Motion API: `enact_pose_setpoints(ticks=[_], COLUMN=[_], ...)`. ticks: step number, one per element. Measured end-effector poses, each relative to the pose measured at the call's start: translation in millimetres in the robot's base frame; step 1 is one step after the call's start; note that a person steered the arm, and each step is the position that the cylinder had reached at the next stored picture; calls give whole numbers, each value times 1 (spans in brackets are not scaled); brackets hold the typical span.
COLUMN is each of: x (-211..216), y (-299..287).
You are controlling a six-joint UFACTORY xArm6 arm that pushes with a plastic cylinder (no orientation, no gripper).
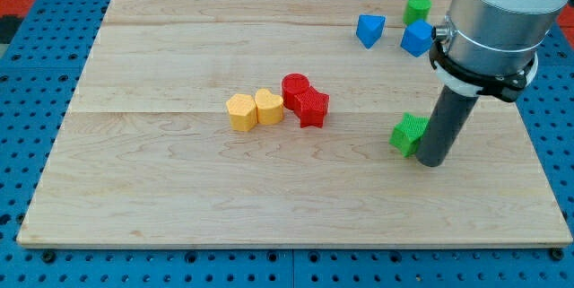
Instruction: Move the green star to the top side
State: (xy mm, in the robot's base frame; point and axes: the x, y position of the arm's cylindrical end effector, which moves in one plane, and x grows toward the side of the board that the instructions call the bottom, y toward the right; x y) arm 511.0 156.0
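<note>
The green star [408, 133] lies on the wooden board at the view's right, around mid height. My tip [430, 161] is at the end of the dark rod, just right of and slightly below the star, touching or nearly touching it. The rod hides the star's right edge.
A green cylinder [417, 8], a blue block [417, 39] and a blue triangular block [369, 30] sit near the view's top right. A yellow hexagon [241, 112], yellow heart [268, 107], red cylinder [295, 89] and red star [312, 108] cluster mid-board.
</note>
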Motion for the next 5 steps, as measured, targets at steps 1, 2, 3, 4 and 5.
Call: enact_pose_setpoints(ticks=[1,2,3,4,5], x=[-24,-35,-11,-28,-66], y=[-63,-60,-55,-47,-42])
